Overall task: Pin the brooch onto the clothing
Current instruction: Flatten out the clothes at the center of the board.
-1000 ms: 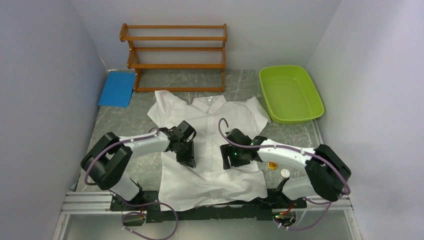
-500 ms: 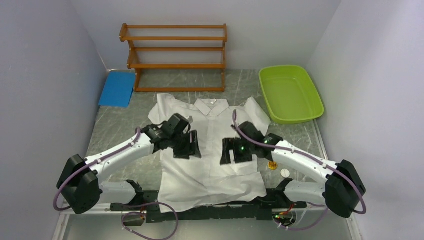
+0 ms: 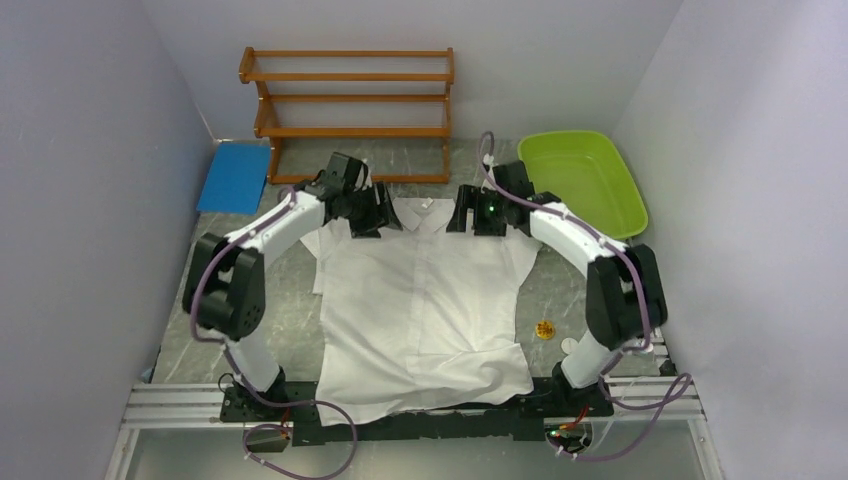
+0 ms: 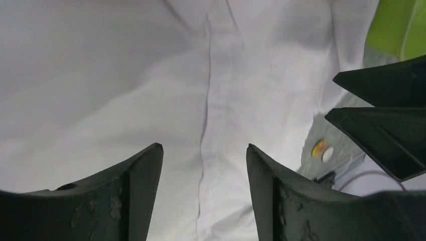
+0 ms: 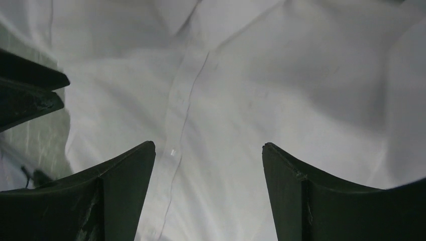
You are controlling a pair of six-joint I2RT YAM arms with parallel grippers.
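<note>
The clothing, a white short-sleeved shirt (image 3: 420,300), lies face up on the table, collar (image 3: 425,207) at the far end. Its button placket (image 4: 206,100) runs down the left wrist view. The brooch (image 3: 545,329), a small yellow round piece, rests on the table right of the shirt's hem, also in the left wrist view as the brooch (image 4: 318,148). My left gripper (image 3: 378,216) is over the shirt's left shoulder, open and empty (image 4: 203,146). My right gripper (image 3: 474,216) is over the right shoulder, open and empty (image 5: 207,144).
A white disc (image 3: 570,346) lies beside the brooch. A wooden rack (image 3: 350,110) stands at the back, a green tub (image 3: 580,185) at the back right, a blue pad (image 3: 235,177) at the back left. White walls close in both sides.
Both arms have swung from the shirt's middle out to its shoulders by the collar. Both grippers have opened, and the shirt lies flatter.
</note>
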